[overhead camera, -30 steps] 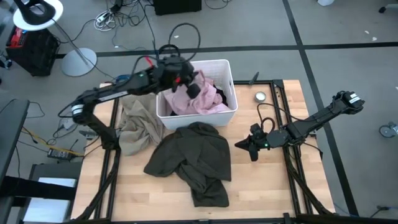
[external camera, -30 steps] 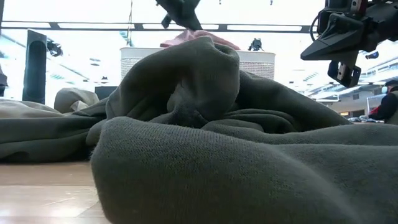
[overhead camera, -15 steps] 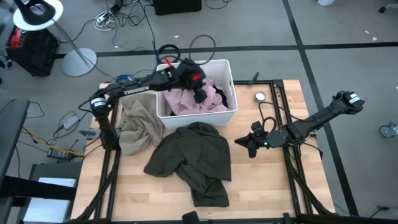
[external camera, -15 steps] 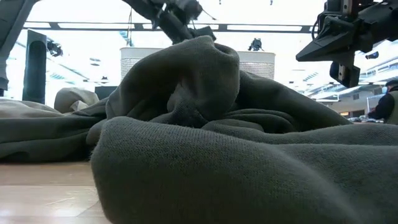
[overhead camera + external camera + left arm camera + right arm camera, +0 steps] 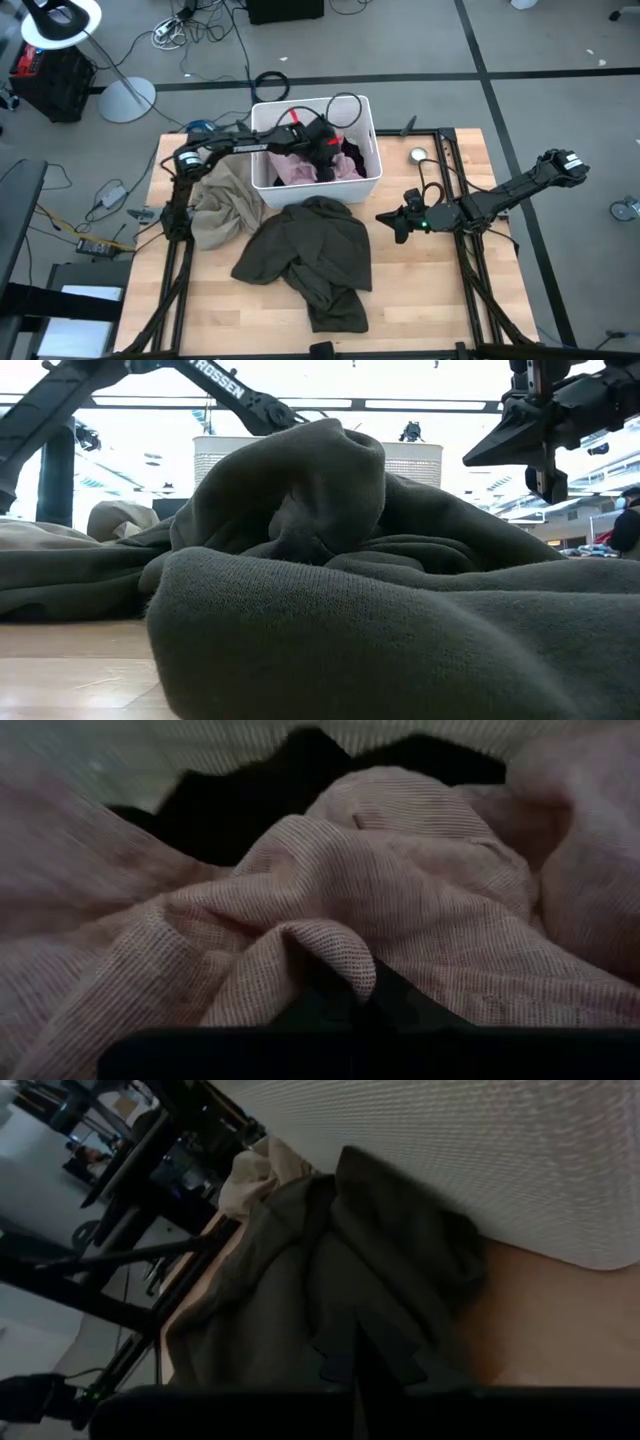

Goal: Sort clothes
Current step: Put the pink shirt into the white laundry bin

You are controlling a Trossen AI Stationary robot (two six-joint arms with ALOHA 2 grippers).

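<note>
A white bin point(image 5: 366, 110) stands at the table's far middle, with a pale pink garment point(image 5: 296, 166) and a black one point(image 5: 352, 155) inside. My left gripper point(image 5: 326, 170) reaches down into the bin, shut on the pink cloth point(image 5: 400, 890). A beige garment point(image 5: 220, 200) lies left of the bin. An olive green garment point(image 5: 305, 255) is heaped in front of it and fills the low view point(image 5: 330, 580). My right gripper point(image 5: 392, 222) hangs shut to the right of the olive heap, above the table, holding nothing. My left gripper pinches a raised fold of the pink garment point(image 5: 330, 945) between its two fingers. The fingers slant down into the bin from above. The cloth drapes over the fingertips and lies slack in the bin around them; how many layers are caught I cannot tell.
A small round metal object point(image 5: 418, 155) lies right of the bin. Black frame rails point(image 5: 455, 170) run along the table's sides. Bare wood point(image 5: 420, 290) shows on the near right of the table.
My left gripper has come down into the bin, tipping further downward, and has stayed shut. The pink garment, which hung lifted above the bin's rim, has sunk back into the bin with it. My right gripper has turned a little in place.
</note>
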